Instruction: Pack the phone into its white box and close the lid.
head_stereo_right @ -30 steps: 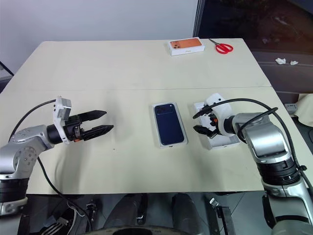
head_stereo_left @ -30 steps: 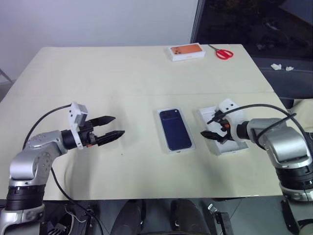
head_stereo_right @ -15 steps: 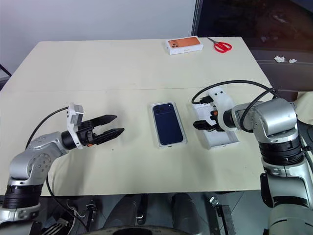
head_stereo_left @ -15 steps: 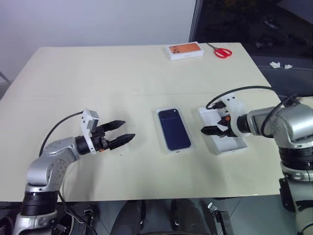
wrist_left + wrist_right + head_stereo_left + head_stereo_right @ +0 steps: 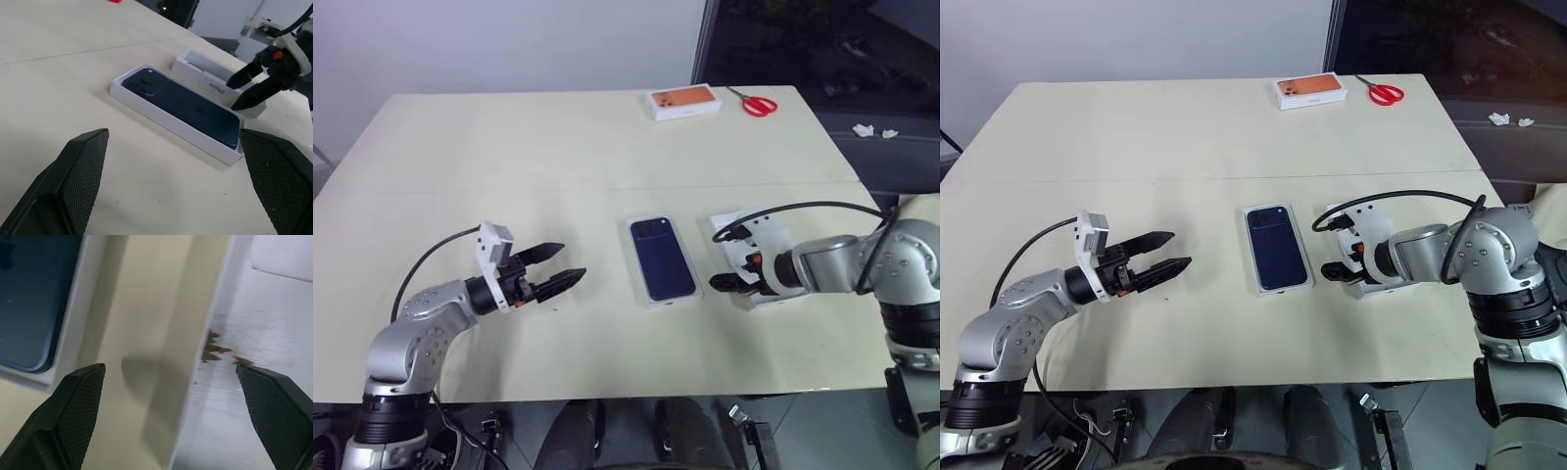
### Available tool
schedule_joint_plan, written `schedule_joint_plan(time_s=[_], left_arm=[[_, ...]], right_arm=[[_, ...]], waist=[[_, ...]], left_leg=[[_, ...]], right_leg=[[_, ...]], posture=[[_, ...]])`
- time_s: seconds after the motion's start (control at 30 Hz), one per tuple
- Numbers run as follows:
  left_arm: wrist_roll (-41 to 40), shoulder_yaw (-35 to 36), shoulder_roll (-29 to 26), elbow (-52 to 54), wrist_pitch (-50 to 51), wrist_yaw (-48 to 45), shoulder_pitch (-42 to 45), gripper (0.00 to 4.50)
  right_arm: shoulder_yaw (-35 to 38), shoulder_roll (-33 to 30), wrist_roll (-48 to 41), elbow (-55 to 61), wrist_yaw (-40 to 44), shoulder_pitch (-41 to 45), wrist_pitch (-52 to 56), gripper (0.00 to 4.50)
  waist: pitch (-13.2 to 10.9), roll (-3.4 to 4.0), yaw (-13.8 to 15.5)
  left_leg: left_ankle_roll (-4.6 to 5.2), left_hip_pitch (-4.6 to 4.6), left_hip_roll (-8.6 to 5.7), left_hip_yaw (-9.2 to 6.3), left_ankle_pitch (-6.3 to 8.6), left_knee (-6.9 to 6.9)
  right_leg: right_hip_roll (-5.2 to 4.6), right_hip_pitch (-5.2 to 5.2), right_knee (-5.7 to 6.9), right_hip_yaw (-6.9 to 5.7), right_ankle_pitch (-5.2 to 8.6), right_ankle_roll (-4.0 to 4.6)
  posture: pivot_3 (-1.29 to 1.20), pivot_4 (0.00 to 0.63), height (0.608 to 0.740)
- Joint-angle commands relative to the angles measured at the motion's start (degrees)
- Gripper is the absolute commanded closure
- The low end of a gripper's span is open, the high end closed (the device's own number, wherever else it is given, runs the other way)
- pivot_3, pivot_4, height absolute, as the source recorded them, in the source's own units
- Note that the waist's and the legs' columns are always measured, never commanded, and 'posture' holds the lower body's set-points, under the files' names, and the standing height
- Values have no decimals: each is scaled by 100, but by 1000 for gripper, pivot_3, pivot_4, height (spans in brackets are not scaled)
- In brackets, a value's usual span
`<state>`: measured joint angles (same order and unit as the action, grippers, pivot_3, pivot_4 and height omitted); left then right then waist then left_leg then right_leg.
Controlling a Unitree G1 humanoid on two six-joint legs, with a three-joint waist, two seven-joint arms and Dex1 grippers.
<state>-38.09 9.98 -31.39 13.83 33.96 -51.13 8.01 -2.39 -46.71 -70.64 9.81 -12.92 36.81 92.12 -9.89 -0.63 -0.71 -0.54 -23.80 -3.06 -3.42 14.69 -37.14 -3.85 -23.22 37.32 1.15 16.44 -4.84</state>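
Observation:
The dark blue phone (image 5: 664,258) lies camera-side up inside its white box (image 5: 639,279) at the table's middle. Just right of it the lid (image 5: 766,297) rests with its plain white inside (image 5: 254,347) facing up. My right gripper (image 5: 722,284) points down at the lid's near-left corner. It is open, and the lid's left wall runs between its fingers (image 5: 73,416). The left gripper (image 5: 560,269) hovers level over the table, a hand's width left of the box, open and holding nothing. The left wrist view looks across the phone (image 5: 181,105) to the lid (image 5: 215,85).
A white box with an orange top (image 5: 685,101) and red scissors (image 5: 760,105) lie at the table's far right edge. A seam crosses the table behind the phone box. A dark floor with white scraps (image 5: 876,131) lies beyond the table's right side.
The left gripper moved right toward the box, then held still. My right wrist rolled and the gripper stayed close to the lid's near-left corner.

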Motion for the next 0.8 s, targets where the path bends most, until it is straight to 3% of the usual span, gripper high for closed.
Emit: schedule_joint_plan(time_s=[0.03, 0.2, 0.23, 0.47, 0.63, 0.7, 0.8], left_arm=[[-147, 21, -13, 220, 24, 39, 76, 0], [-134, -15, -3, 203, 18, 54, 106, 0], [-138, -19, -1, 198, 22, 57, 118, 0], [-111, 18, -27, 89, -9, 47, 184, 0], [-108, 91, -81, 37, -23, 38, 213, 0], [-138, 151, -110, -2, -5, 40, 238, 0], [-157, 237, -175, -69, -16, 21, 264, 0]], right_arm=[[182, -27, -510, 63, -539, -24, 38, 1809], [231, 11, -764, 30, -1043, -35, 38, 4226], [238, 23, -799, 19, -1118, -32, 38, 4420], [511, 346, -352, -54, -976, 290, -53, 4420], [1205, 1204, -345, -493, -611, 819, -767, 4420], [1620, 1664, -765, -735, -583, 979, -1078, 4420], [2141, 2265, -2136, -1199, -1082, 1072, -1692, 4420]], waist=[[0, 0, 0], [0, 0, -1], [0, 0, -3], [0, 0, -16], [0, 0, -27], [0, 0, -20], [0, 0, -12]], left_leg=[[0, 0, 0, 0, 0, 0], [1, 0, 1, 0, 0, -1], [1, 0, 1, 0, 0, -1], [1, 1, 4, 1, 0, -4], [1, 3, 8, 2, 0, -4], [1, 4, 10, 2, 0, -2], [0, 4, 15, 3, -1, -2]], right_leg=[[1, 0, 1, 0, 0, 0], [4, 0, 3, 0, 0, 0], [4, 0, 3, 0, 0, -1], [10, 1, 8, 1, 0, -1], [17, 0, 12, 2, 0, -1], [20, -2, 15, 2, 0, -1], [23, -1, 15, 1, 0, -1]], posture=[[0, 150, 740], [0, 150, 740], [0, 150, 740], [0, 150, 740], [0, 150, 740], [0, 150, 740], [0, 150, 740]])
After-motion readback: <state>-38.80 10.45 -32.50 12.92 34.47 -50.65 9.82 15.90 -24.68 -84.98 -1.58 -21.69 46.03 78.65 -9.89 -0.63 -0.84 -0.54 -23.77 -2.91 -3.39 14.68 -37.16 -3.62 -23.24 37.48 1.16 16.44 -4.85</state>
